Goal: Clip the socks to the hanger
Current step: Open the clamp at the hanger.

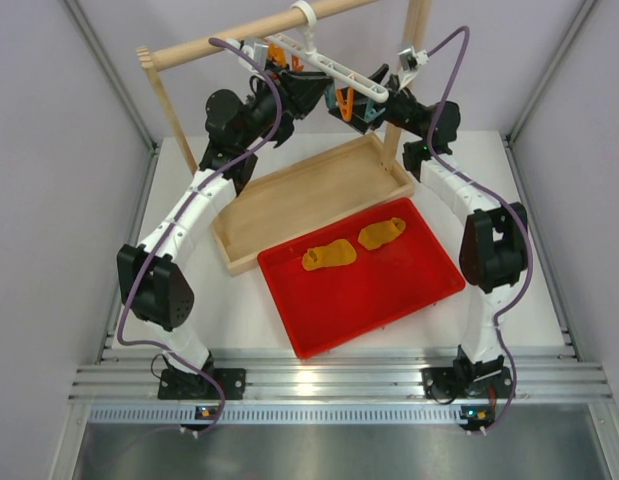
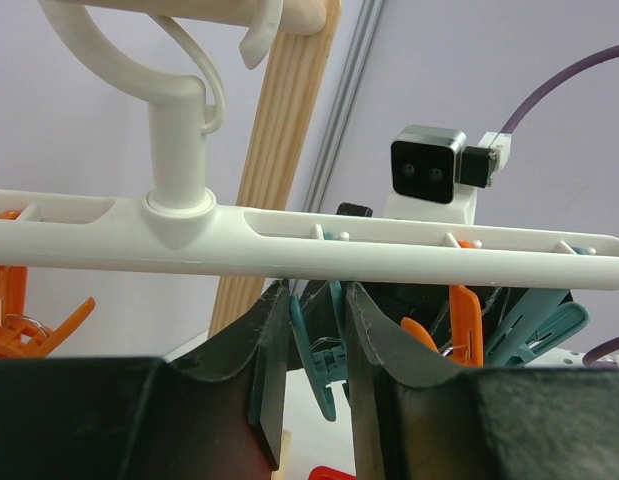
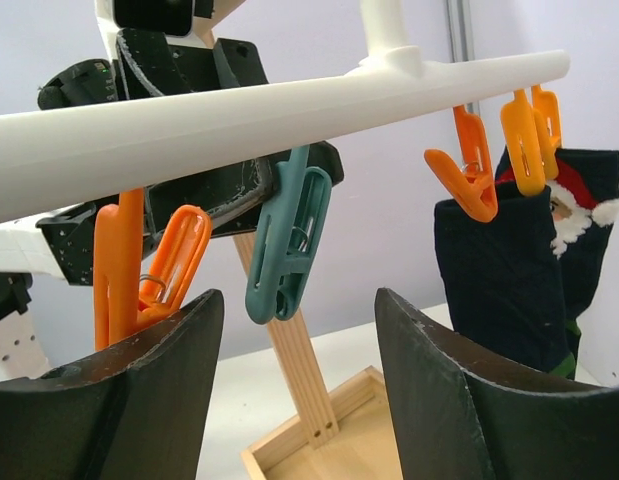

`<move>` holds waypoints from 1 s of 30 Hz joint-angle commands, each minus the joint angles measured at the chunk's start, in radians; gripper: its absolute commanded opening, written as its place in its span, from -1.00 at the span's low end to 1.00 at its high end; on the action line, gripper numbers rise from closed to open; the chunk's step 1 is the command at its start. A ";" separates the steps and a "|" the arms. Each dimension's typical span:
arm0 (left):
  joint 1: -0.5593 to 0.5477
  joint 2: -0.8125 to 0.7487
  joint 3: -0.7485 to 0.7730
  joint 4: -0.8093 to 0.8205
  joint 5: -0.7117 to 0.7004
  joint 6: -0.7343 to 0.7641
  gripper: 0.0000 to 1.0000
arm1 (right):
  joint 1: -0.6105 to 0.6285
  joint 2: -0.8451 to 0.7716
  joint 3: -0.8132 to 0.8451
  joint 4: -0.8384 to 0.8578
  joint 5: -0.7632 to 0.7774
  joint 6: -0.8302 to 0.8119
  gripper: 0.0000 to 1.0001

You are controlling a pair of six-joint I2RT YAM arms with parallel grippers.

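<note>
Two mustard-orange socks [image 1: 329,256] [image 1: 382,233] lie in the red tray [image 1: 409,295], away from both grippers. The white hanger [image 1: 334,70] hangs by its hook from the wooden rail; its bar also shows in the left wrist view [image 2: 309,250] and the right wrist view [image 3: 239,125]. My left gripper [image 1: 307,95] [image 2: 314,340] is up under the bar, its jaws closed narrowly on a teal clip [image 2: 324,350] [image 3: 287,240]. My right gripper [image 1: 354,108] [image 3: 299,340] is open and empty just below the bar, facing the left one.
A wooden tray [image 1: 319,190] sits behind the red tray, under the rail frame [image 1: 229,40]. A black sock [image 3: 529,260] with a Santa pattern hangs from orange clips [image 3: 519,135] at the bar's end. More orange clips [image 3: 149,265] hang along the bar.
</note>
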 commanded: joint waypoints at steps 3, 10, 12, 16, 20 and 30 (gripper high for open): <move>0.015 0.010 0.007 -0.105 -0.058 -0.009 -1.00 | 0.021 -0.051 0.068 -0.022 0.043 -0.065 0.22; 0.012 0.019 0.018 -0.109 -0.039 -0.024 -1.00 | 0.034 -0.025 0.099 -0.048 0.061 -0.115 -0.09; 0.010 0.016 0.015 -0.115 -0.041 -0.020 -1.00 | 0.034 -0.022 0.100 -0.057 0.068 -0.121 -0.18; 0.010 0.015 0.013 -0.118 -0.039 -0.018 -1.00 | 0.034 -0.022 0.105 -0.057 0.063 -0.129 -0.43; 0.010 0.015 0.016 -0.132 -0.041 -0.012 -0.95 | 0.034 -0.023 0.103 -0.066 0.061 -0.154 -0.90; 0.001 0.010 0.026 -0.187 -0.078 0.040 -0.32 | 0.034 -0.031 0.100 -0.088 0.068 -0.207 -1.00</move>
